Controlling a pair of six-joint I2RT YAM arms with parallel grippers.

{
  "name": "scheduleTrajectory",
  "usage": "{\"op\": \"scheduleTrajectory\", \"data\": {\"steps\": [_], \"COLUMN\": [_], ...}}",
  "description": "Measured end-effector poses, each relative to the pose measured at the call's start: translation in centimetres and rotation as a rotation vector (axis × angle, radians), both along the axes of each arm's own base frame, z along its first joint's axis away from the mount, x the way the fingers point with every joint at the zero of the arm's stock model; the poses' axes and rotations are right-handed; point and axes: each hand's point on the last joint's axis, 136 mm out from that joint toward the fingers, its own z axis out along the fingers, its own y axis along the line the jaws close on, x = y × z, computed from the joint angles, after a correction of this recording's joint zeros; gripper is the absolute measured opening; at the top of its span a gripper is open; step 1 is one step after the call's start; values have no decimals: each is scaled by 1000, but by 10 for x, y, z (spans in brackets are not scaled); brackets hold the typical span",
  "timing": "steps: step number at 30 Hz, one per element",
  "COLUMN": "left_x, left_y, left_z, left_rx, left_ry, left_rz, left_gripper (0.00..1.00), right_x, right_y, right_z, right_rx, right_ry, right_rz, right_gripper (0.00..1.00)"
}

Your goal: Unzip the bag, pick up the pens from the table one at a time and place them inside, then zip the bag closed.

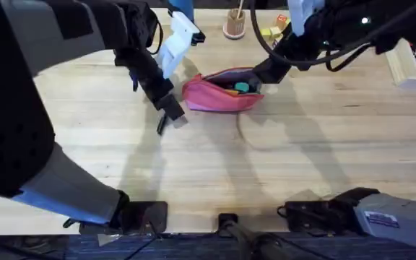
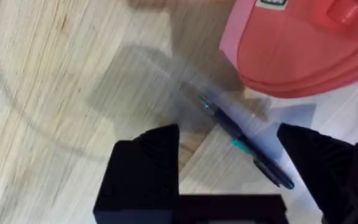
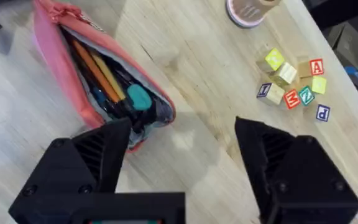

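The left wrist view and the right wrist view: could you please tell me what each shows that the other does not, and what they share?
The left wrist view alone shows a slim black pen with greenish bands lying on the table between the open left pincer's fingers. The right wrist view alone shows the pouch's open mouth with orange pencils inside, plus small lettered wooden blocks. Both show the soft pink fabric pouch and the pale wooden plank table.
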Motion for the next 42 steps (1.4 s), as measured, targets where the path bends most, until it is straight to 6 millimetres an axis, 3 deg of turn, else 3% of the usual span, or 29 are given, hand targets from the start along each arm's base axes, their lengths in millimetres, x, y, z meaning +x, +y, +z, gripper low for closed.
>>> {"op": "scheduleTrajectory", "data": {"steps": [15, 17, 30, 35, 42], "left_x": [0, 1, -2, 0, -2], "left_y": [0, 3, 1, 2, 1], "left_z": [0, -1, -4, -5, -5], "left_rx": [1, 17, 89, 96, 94], "left_ry": [0, -6, -19, -23, -15], "left_rz": [0, 1, -39, -39, -29], "left_gripper": [994, 953, 984, 869, 416], "right_x": [0, 0, 0, 0, 0], "right_y": [0, 0, 0, 0, 0], "right_z": [0, 0, 0, 0, 0], "right_rx": [0, 0, 0, 0, 0], "right_ry": [0, 0, 0, -1, 0], "right_rz": [0, 0, 0, 0, 0], "right_gripper": [997, 997, 997, 997, 998]}}
